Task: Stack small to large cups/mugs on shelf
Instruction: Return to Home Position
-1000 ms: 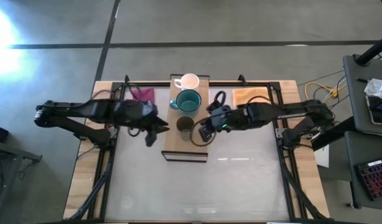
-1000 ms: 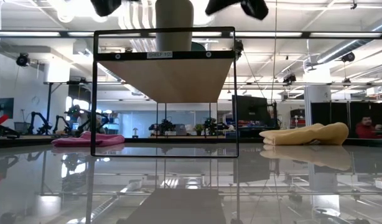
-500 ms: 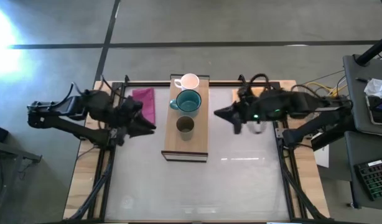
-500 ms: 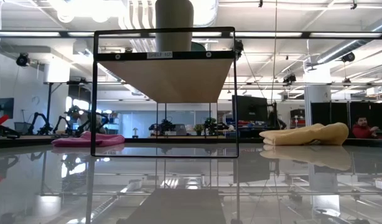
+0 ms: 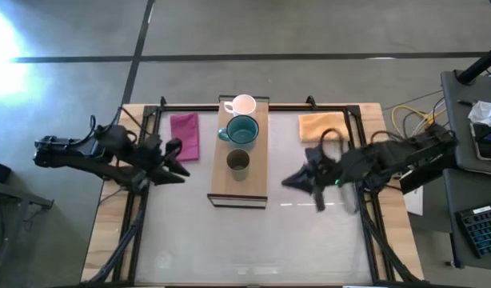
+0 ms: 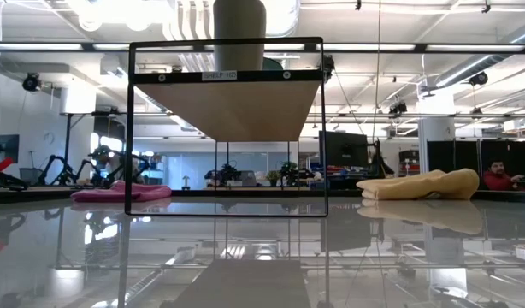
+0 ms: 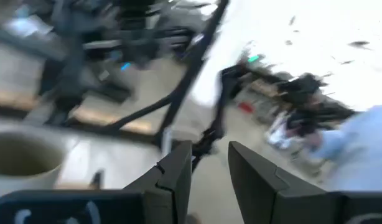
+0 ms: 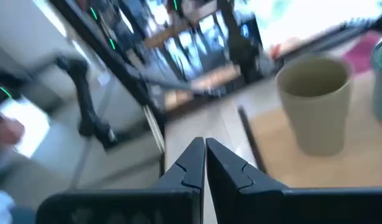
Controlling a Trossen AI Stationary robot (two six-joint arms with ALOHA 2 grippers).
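The light-wood shelf (image 5: 247,186) stands mid-table. On it, in a row from far to near, the white mug (image 5: 243,105), the teal mug (image 5: 242,130) and the olive-brown cup (image 5: 238,161) stand upright on their bases. My left gripper (image 5: 178,158) is open and empty, left of the shelf. My right gripper (image 5: 293,181) is shut and empty, right of the shelf's near end. The olive cup also shows in the right wrist view (image 8: 315,106) and the left wrist view (image 7: 17,158). In the low view the shelf (image 6: 227,103) shows from below with a cup (image 6: 239,21) on top.
A pink cloth (image 5: 185,134) lies left of the shelf, close to my left gripper. An orange cloth (image 5: 321,126) lies at the far right. A dark frame (image 5: 325,106) runs along the table's edges. Bare table (image 5: 253,240) lies toward the near edge.
Both grippers have drawn away from the shelf. My left gripper has gone toward the table's left edge. My right gripper, which stood beside the olive cup, has gone toward the right edge and then toward the near edge. The cups have stayed in place.
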